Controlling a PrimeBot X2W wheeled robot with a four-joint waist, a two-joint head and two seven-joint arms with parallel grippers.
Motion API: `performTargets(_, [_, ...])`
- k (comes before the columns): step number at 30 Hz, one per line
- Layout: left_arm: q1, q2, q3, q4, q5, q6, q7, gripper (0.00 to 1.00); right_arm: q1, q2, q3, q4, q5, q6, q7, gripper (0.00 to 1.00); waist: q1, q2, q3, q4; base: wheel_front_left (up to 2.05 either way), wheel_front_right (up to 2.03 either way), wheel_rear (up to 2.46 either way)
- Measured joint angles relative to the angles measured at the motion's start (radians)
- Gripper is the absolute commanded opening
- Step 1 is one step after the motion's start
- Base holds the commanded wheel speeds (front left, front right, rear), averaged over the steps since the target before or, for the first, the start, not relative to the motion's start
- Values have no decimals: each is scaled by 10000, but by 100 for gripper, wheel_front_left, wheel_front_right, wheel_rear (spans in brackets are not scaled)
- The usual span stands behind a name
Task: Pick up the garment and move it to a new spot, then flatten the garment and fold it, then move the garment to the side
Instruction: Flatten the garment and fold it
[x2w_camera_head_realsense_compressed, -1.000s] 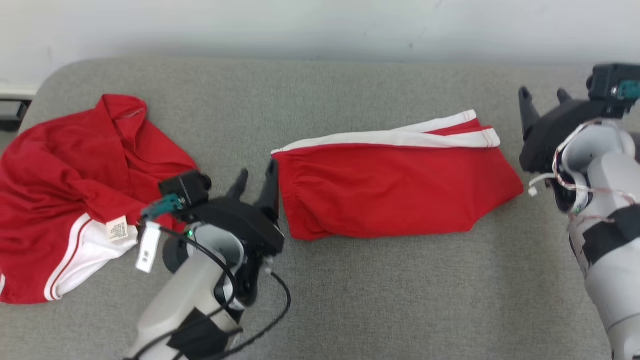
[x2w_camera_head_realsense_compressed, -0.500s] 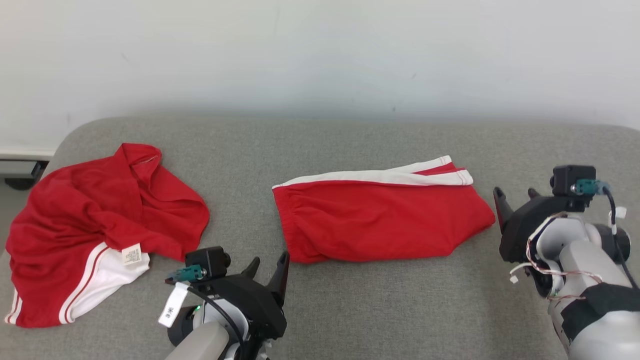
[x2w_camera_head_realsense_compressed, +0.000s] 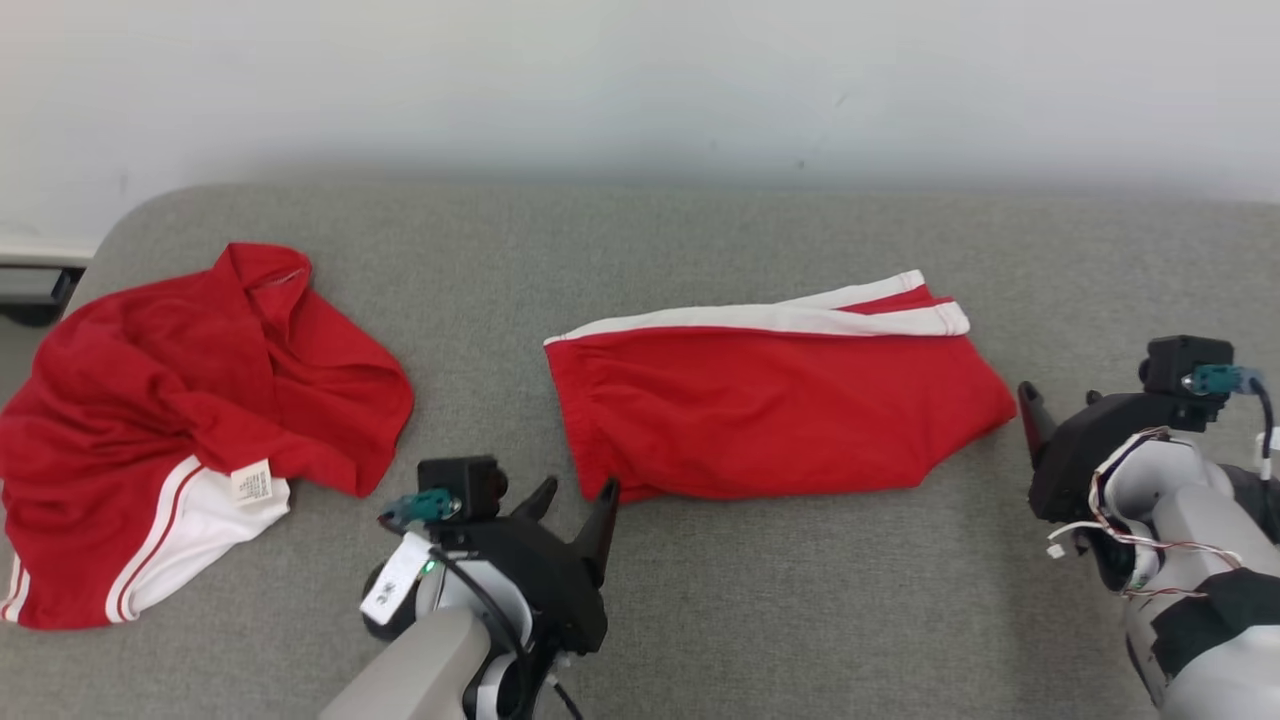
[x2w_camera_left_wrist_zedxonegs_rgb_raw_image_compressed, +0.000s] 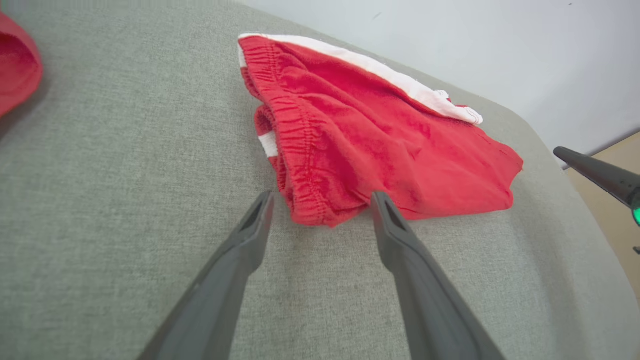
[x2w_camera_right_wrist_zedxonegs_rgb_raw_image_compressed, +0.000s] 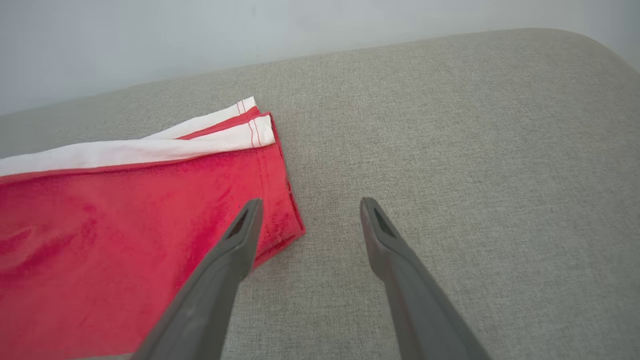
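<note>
- Folded red fabric shorts with white side stripe (x2w_camera_head_realsense_compressed: 780, 410): long axis left-right, waistband left, hems right.
- Two garments total; crumpled red-and-white garment (x2w_camera_head_realsense_compressed: 190, 400) at left.
- Left gripper (x2w_camera_head_realsense_compressed: 579, 487), right gripper (x2w_camera_head_realsense_compressed: 1058, 395): both spread, empty.

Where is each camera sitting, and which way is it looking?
Head view: on the robot's head, looking forward and down at the grey cushion, folded shorts and crumpled garment; left gripper and right gripper show.
Left wrist view: on that wrist, looking along the left gripper at the shorts' waistband end.
Right wrist view: on that wrist, looking along the right gripper at the shorts' hem end.
Shared: both wrist views see the folded shorts, opposite ends.
</note>
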Motion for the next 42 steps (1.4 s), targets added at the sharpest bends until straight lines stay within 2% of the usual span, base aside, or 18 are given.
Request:
performTargets(6, [-411,-42,-410,-159,468,-4,88,100,-240,-173,-144,151,119,-171,217,100,0,0,498,277,0,0,0])
performTargets(20, [-450,-59,-575,63,614,-82,86,100,-638,-174,-77,654,119,-268,533,100,1,1,1072,651,0,0,0])
performTargets(21, [-462,-61,-575,69,614,-82,84,100,-638,-171,-81,685,119,-270,585,96,0,1,1078,656,0,0,0])
performTargets(23, [-485,-61,-581,92,614,-84,84,100,-640,-171,-84,765,121,-270,600,56,0,0,1089,665,0,0,0])
performTargets(25, [-550,-67,-594,115,614,-92,82,100,-657,-167,-96,834,138,-270,677,41,0,1,1098,672,0,0,0])
performTargets(26, [-587,-69,-598,121,614,-94,82,100,-675,-157,-96,874,171,-270,698,41,0,0,1101,675,0,0,0])
performTargets(27, [-595,-69,-600,125,614,-96,82,100,-709,-138,-96,911,186,-270,744,36,0,1,1104,677,0,0,0])
performTargets(30, [-601,-71,-673,176,675,-161,82,100,-824,-98,-94,968,207,-270,848,5,0,0,1109,682,0,0,0])
performTargets(31, [-609,-71,-727,199,775,-169,84,100,-825,-88,-96,978,207,-272,849,0,1,0,1110,683,0,0,0])
performTargets(42, [-874,-33,-917,451,976,-349,79,100,-1005,-59,-86,1097,222,-301,938,0,0,0,1146,615,0,0,0])
